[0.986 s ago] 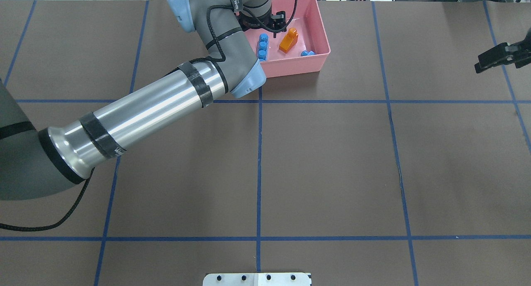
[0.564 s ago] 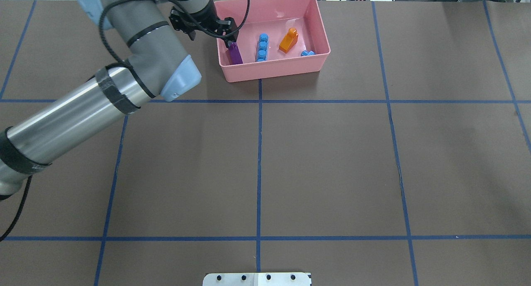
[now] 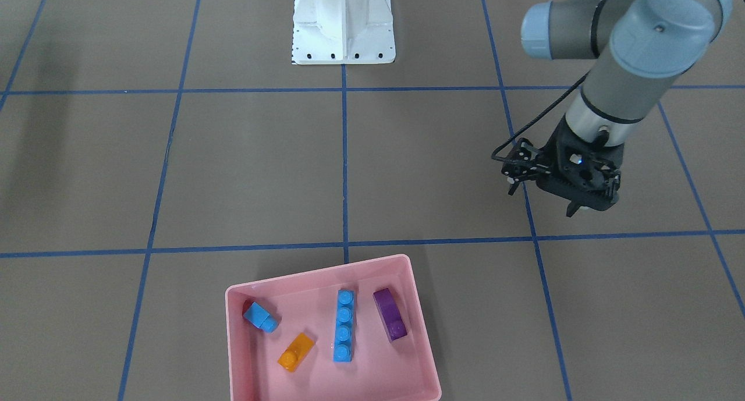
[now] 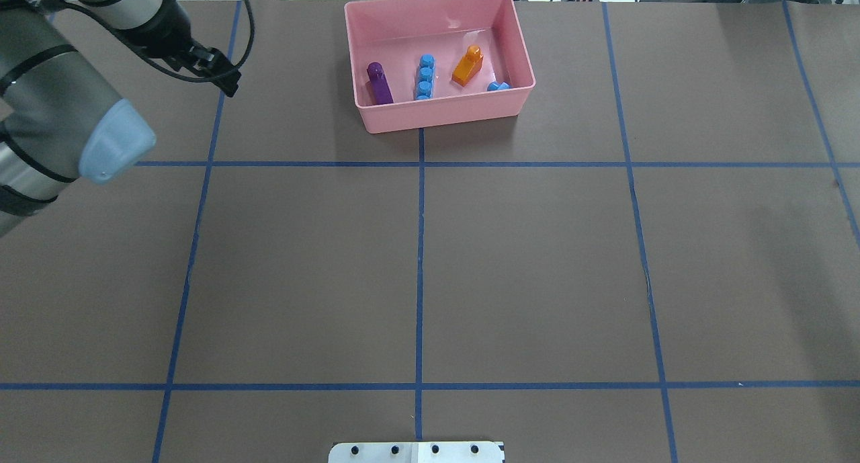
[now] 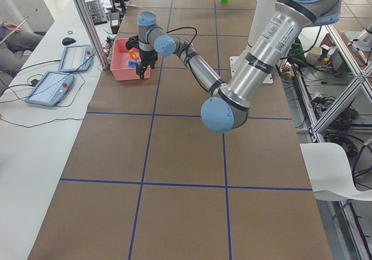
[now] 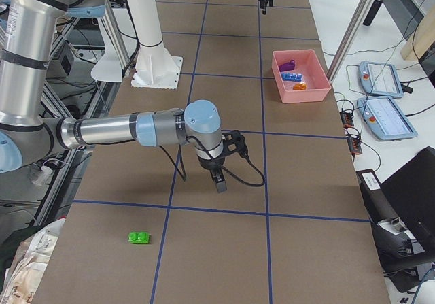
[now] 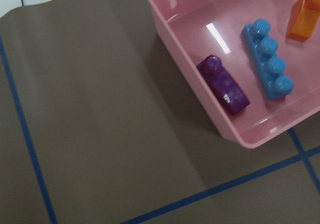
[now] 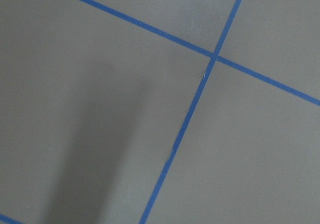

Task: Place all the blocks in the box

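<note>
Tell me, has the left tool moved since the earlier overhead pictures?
Yes. The left tool has left the pink box and gone to the view's left, now over the blue tape line.

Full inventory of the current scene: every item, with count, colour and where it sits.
box: 1, pink, far edge of table
purple block: 1, purple, in box
long block: 1, light-blue, four studs, in box beside the purple one
orange block: 1, orange, in box
small block: 1, light-blue, in box corner
green block: 1, green, on table at robot's right end, outside box
table: 1, brown, blue tape grid
robot base: 1, white
left hand: 1, black, open, empty, beside box
right hand: 1, black, near green block; open or shut unclear
</note>
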